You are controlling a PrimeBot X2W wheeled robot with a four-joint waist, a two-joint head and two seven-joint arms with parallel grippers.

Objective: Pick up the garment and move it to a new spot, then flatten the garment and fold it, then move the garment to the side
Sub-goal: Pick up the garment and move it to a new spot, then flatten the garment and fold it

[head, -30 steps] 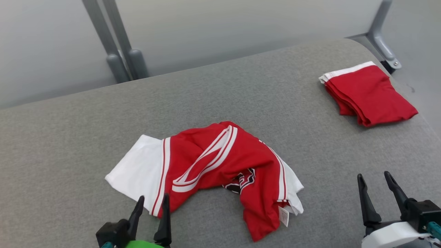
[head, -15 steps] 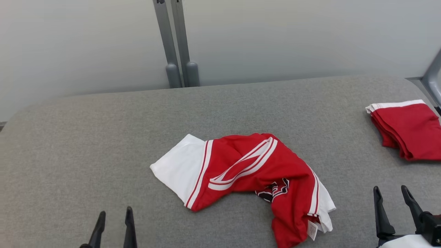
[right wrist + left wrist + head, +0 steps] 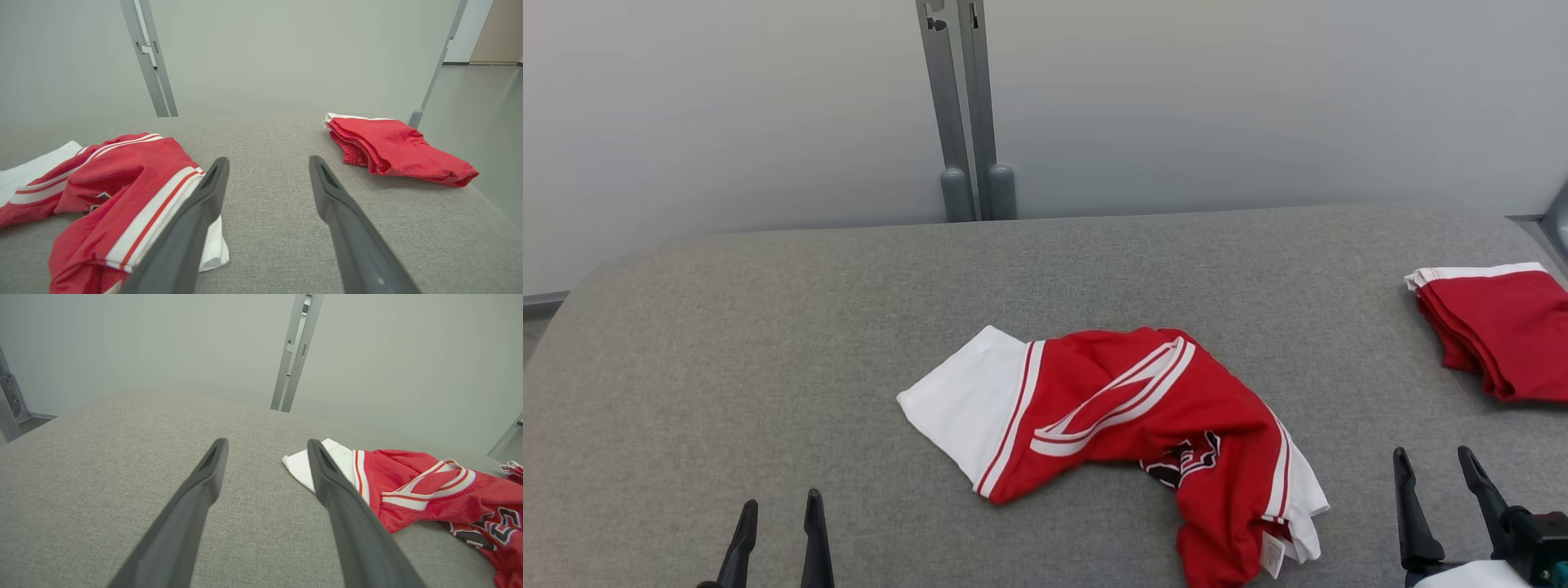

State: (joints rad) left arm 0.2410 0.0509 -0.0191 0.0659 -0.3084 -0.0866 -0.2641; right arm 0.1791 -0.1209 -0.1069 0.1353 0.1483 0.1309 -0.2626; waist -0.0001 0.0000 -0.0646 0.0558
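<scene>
You see garment crumpled at centre; left gripper at 7 o'clock, right gripper at 4; both spread, empty.

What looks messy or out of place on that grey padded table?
The red-and-white jersey lies crumpled and twisted in the middle, its label sticking out at the near edge; the folded red garment at the right looks tidy.

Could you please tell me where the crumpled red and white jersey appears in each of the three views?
Head view: the jersey lies at centre, slightly right, on the grey table.
Left wrist view: at the right edge, mid-height.
Right wrist view: at the lower left.
Shared landmark: the paired grey posts behind the table.
</scene>
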